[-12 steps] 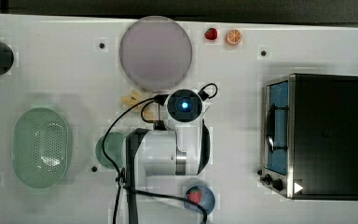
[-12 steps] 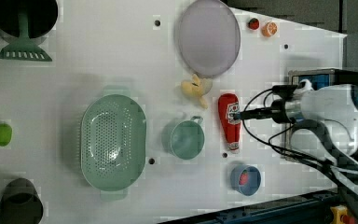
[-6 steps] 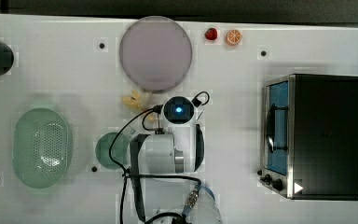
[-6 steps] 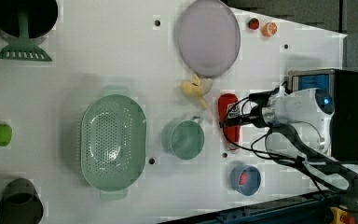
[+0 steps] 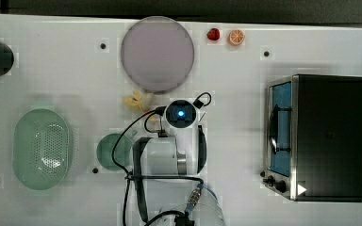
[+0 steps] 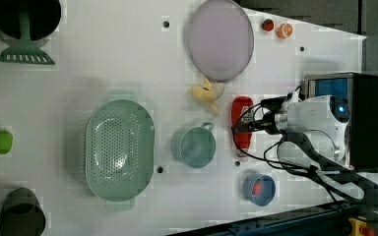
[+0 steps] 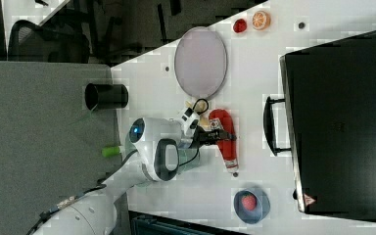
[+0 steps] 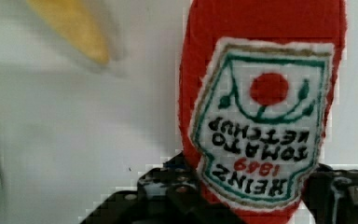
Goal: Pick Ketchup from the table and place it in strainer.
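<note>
- Ketchup, small red squeeze bottle with white cap and white label patch, lies flat on the white table; in the left view it sits between the teal-green round cup and the black toaster oven.
- Gripper down at the bottle; wrist view shows one dark finger on each side of the labelled body, jaws narrowed around it. Can't tell if the pads press it yet; bottle not lifted.
- Right view: gripper sits over the bottle's middle, cap end pointing toward the blue bowl with a strawberry in it.
- Strainer, pale mint-green oval plastic basket with perforated bottom, is well apart from the bottle, past the cup on the left view's left.
- Yellow banana-like piece lies just beside the bottle's wide end, next to the large grey-lilac round plate.
- Top view: white arm covers the bottle; strainer at the top view's left.
</note>
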